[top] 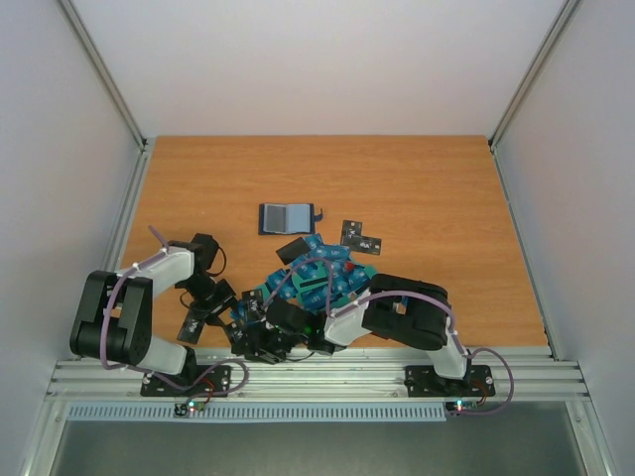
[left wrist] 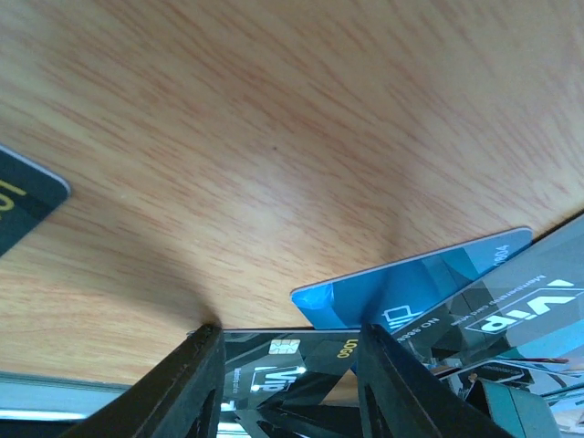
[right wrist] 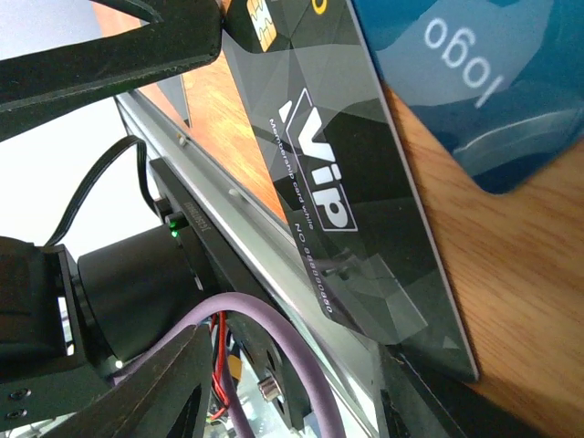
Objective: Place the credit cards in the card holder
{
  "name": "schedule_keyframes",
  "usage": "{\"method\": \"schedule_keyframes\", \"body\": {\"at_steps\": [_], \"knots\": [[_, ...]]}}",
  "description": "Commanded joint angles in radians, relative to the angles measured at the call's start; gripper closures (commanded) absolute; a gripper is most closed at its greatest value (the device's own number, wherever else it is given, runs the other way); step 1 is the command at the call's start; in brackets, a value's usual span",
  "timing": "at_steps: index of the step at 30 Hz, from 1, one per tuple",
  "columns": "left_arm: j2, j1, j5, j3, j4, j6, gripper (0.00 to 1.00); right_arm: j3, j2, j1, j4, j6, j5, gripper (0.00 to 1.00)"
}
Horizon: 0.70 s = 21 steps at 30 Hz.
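A: Wooden tabletop. Where's the card holder?
B: Lying open. The credit cards are heaped on its near side, and nearer still the left gripper straddles a black card, fingers apart. The right gripper stands half open. I'd pinch one card, squarely.

Faceted black card (white VIP print), blue card, orange-brown table.

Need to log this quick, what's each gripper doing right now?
Left gripper: straddles the black plastic VIP card; grip cannot be told.
Right gripper: open, holding nothing.
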Motion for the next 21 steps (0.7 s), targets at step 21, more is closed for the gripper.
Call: {"method": "schedule_keyframes", "body": {"at_steps": [21], "knots": [[0.018,-0.026,0.096,-0.101,0.105,0.008,0.58,-0.023,-0.086,-0.076,-0.234,-0.066,0.251,0.54]]}}
